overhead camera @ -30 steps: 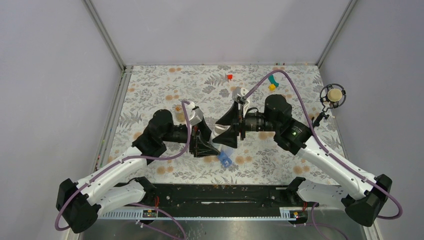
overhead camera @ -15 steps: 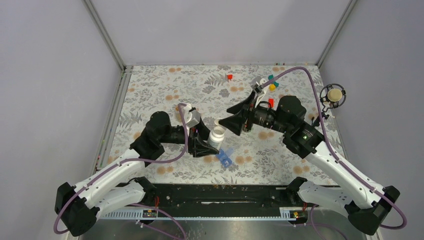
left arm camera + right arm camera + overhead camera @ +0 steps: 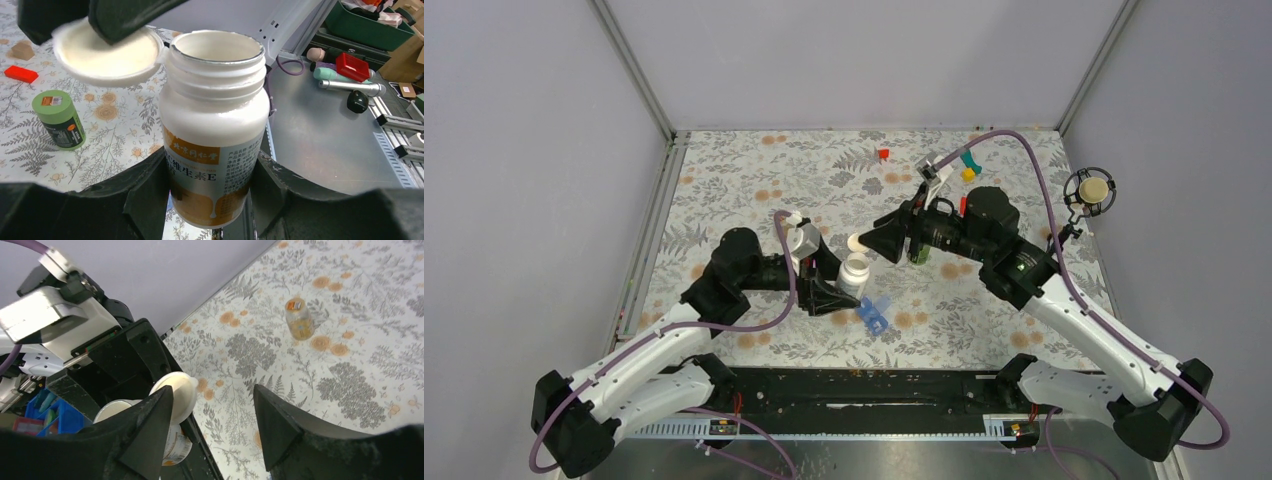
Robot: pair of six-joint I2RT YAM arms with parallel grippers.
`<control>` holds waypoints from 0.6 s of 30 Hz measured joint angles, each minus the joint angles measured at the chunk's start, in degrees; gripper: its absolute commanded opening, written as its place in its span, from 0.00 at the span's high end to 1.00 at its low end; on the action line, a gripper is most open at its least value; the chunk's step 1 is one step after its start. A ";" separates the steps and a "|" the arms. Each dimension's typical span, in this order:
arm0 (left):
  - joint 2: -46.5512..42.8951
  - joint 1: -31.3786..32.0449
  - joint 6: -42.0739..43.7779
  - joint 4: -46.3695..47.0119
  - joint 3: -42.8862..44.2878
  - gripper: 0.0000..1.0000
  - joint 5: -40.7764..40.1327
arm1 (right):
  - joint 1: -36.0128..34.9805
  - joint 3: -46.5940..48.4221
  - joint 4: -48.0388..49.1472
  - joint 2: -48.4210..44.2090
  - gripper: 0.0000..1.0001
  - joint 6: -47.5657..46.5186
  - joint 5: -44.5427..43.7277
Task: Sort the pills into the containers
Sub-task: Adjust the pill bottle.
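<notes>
My left gripper (image 3: 848, 287) is shut on a white pill bottle (image 3: 856, 273) with an orange label and holds it upright; in the left wrist view the bottle (image 3: 214, 125) sits between both fingers. Its hinged lid (image 3: 105, 52) is flipped open and the mouth is uncovered. My right gripper (image 3: 876, 240) is open, with one finger (image 3: 150, 420) against the open lid (image 3: 179, 392). The blue pill box (image 3: 874, 316) lies on the table just in front of the bottle and shows at the edge of the right wrist view (image 3: 47, 410).
A green bottle (image 3: 59, 120) stands on the floral mat to the right of the white bottle. A small amber bottle (image 3: 299, 320) lies on the mat. Red (image 3: 883, 154), teal (image 3: 970, 159) and yellow (image 3: 968, 174) blocks lie at the back. A microphone (image 3: 1091, 190) stands at the right.
My right gripper has drawn back from over the bottle and now rests at its lid, which stands flipped open. My left gripper still holds the bottle upright.
</notes>
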State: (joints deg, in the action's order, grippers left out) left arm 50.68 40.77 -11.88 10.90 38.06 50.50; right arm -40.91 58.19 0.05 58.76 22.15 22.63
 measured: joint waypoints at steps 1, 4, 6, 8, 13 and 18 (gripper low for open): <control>-0.11 0.00 0.04 0.07 -0.24 1.00 -0.31 | 0.00 0.00 -0.11 0.15 0.36 0.00 0.04; -0.13 0.00 0.09 0.33 -0.52 1.00 -1.42 | 0.00 0.00 -1.66 1.31 0.38 0.28 0.72; -0.17 0.00 0.11 0.44 -0.79 1.00 -2.16 | 0.00 0.00 -2.43 1.84 0.37 0.37 1.03; -0.24 0.04 0.17 0.48 -1.07 1.00 -3.02 | 0.00 0.00 -3.02 1.95 0.29 0.39 1.01; -0.31 0.15 0.50 0.24 -2.01 1.00 -7.13 | 0.11 1.09 -6.10 1.77 0.18 0.52 -2.23; -0.04 0.15 0.76 -0.94 -3.80 1.00 -12.28 | 0.11 3.17 -11.30 -0.26 0.17 1.09 -8.61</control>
State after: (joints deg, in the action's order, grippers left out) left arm 50.63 40.93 -11.11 9.96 34.26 38.22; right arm -40.80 61.36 -11.25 58.50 23.24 14.02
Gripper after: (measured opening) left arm 0.526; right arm 0.827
